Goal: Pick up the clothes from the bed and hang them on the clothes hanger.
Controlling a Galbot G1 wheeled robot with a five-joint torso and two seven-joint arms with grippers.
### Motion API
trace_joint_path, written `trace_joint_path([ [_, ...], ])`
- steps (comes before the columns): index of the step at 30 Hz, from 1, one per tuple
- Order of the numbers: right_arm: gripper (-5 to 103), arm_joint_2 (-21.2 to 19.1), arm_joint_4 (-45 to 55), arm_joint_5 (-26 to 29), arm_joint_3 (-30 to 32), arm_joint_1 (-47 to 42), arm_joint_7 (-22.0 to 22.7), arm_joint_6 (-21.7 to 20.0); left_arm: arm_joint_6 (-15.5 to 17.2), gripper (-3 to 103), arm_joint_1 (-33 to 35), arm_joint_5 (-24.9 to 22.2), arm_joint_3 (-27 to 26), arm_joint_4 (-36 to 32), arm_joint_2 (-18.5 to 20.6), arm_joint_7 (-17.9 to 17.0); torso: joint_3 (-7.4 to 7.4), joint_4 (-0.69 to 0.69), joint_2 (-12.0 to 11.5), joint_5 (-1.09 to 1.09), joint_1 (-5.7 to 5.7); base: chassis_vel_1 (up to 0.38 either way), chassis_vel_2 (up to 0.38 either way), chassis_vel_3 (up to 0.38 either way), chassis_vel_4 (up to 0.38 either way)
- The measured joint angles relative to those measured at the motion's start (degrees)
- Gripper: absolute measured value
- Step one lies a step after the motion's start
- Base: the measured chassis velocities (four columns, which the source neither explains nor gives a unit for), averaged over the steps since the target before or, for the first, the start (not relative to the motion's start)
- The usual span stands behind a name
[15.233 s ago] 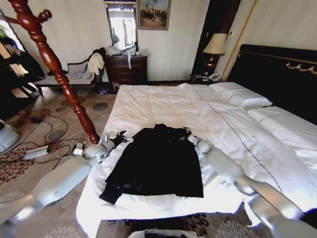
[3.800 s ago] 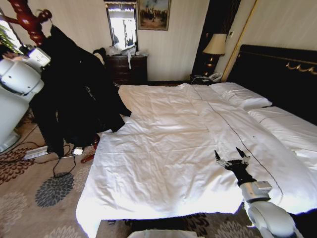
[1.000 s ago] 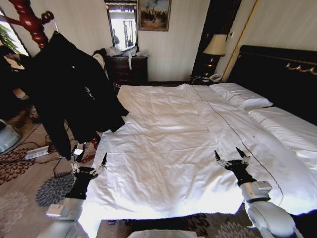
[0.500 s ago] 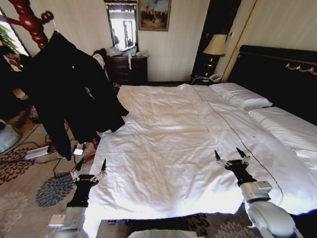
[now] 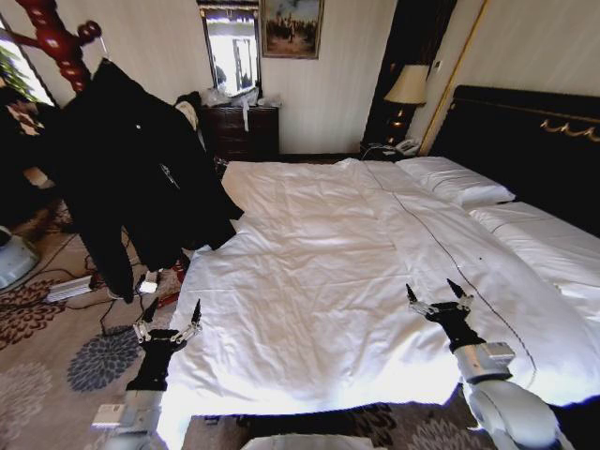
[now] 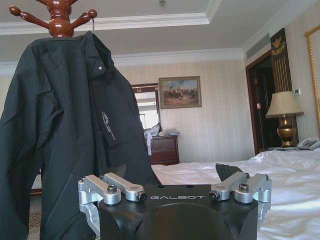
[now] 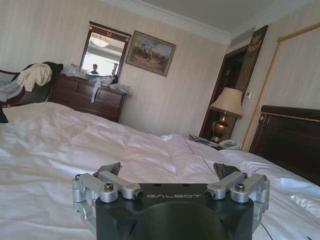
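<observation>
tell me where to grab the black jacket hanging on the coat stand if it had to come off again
Grip the black jacket high up at the collar and shoulder fold, just under the stand's top pegs, coming from the bed side. There the hanger hooks over the peg and carries the weight; lower down the fabric hangs limp and loose. The left pincer is open and nearest.

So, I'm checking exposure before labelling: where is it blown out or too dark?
Head view: the bed sheet glares near its foot and the window clips; the clothes are near-featureless black. Left wrist view: their logo and folds read clearly.
</observation>
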Motion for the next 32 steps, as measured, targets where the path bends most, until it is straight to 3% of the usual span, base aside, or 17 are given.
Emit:
trace_joint_path([
  [32, 100, 0.0, 0.0, 0.0, 0.0, 0.0, 0.0, 0.0, 0.09, 100, -0.06, -0.07, 0.01, 0.02, 0.12, -0.06, 0.0, 0.0, 0.0, 0.0, 0.0, 0.0, 0.0, 0.0, 0.0],
])
